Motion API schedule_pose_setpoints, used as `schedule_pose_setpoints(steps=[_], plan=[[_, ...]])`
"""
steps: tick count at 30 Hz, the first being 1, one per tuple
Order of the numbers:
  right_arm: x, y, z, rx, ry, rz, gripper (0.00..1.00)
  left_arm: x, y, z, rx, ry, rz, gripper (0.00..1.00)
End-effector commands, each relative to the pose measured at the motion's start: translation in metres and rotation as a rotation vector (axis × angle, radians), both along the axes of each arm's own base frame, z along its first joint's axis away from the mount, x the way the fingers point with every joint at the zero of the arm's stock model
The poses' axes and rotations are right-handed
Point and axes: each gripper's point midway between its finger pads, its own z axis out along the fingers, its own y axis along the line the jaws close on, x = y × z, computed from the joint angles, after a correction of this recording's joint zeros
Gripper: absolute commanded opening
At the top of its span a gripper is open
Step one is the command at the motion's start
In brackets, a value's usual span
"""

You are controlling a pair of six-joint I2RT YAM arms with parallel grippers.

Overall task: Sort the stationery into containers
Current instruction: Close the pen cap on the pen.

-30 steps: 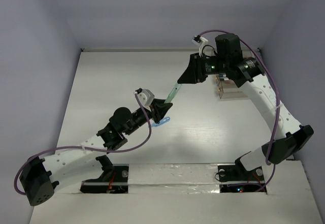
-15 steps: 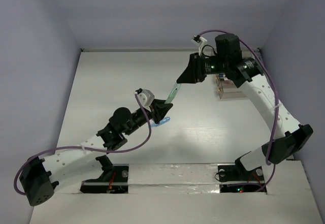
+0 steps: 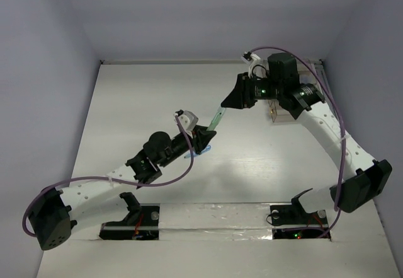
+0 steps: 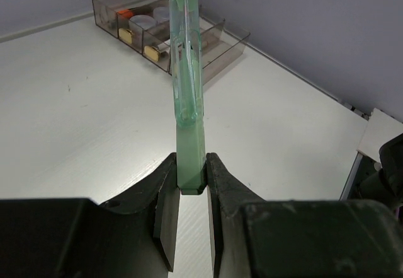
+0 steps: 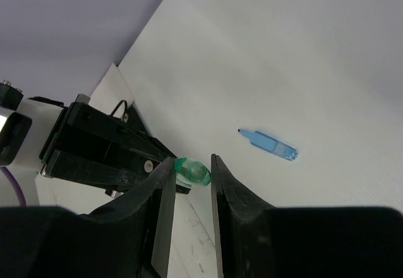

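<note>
A pale green highlighter hangs above the table, stretched between both grippers. My left gripper is shut on its solid green lower end. My right gripper is shut on its clear capped end, and the right fingers show at the top of the left wrist view. A light blue highlighter lies on the table below, partly hidden under the left gripper in the top view. The clear stepped organiser stands at the back right, holding an orange-black highlighter and round grey pots.
The organiser sits close under the right arm's forearm, near the right wall. Grey walls close the table at the back and on both sides. The arm bases and a taped strip line the near edge.
Both arms have lowered slightly with the green highlighter still held between them. It now stands a little lower. The blue highlighter has stayed on the table.
</note>
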Motion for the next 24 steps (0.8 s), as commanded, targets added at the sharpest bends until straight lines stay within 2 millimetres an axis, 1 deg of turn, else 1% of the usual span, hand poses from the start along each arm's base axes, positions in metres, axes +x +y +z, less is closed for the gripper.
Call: schedule_pose_setpoints(steps=[1, 3, 4, 6, 12, 17, 20, 21, 22, 24], plan=[[-0.003, 0.006, -0.005, -0.004, -0.026, -0.012, 0.01, -0.006, -0.005, 0.07, -0.177, -0.145, -0.034, 0.0], [-0.005, 0.009, -0.01, -0.01, -0.013, 0.0, 0.01, -0.006, -0.007, 0.072, -0.178, -0.148, -0.037, 0.0], [-0.008, 0.012, -0.016, -0.015, -0.002, 0.014, 0.01, -0.006, -0.008, 0.073, -0.178, -0.148, -0.039, 0.0], [-0.009, 0.012, -0.019, -0.012, 0.005, 0.018, 0.01, -0.005, -0.008, 0.072, -0.176, -0.149, -0.038, 0.0], [-0.022, 0.019, -0.028, 0.005, 0.04, 0.09, 0.0, -0.007, -0.006, 0.079, -0.179, -0.17, -0.044, 0.0], [-0.026, 0.019, -0.033, -0.002, 0.05, 0.082, 0.0, -0.007, 0.001, 0.087, -0.194, -0.183, -0.015, 0.0], [-0.034, 0.018, -0.031, 0.014, 0.043, 0.084, 0.0, -0.007, 0.002, 0.091, -0.209, -0.186, -0.013, 0.0], [-0.039, 0.02, -0.026, 0.029, 0.028, 0.089, 0.0, -0.007, 0.002, 0.092, -0.211, -0.186, -0.013, 0.0], [-0.043, 0.022, -0.029, 0.028, 0.032, 0.093, 0.0, -0.007, 0.002, 0.092, -0.212, -0.187, -0.013, 0.0], [-0.042, 0.02, -0.031, 0.023, 0.033, 0.078, 0.0, -0.007, 0.001, 0.094, -0.219, -0.188, -0.015, 0.0]])
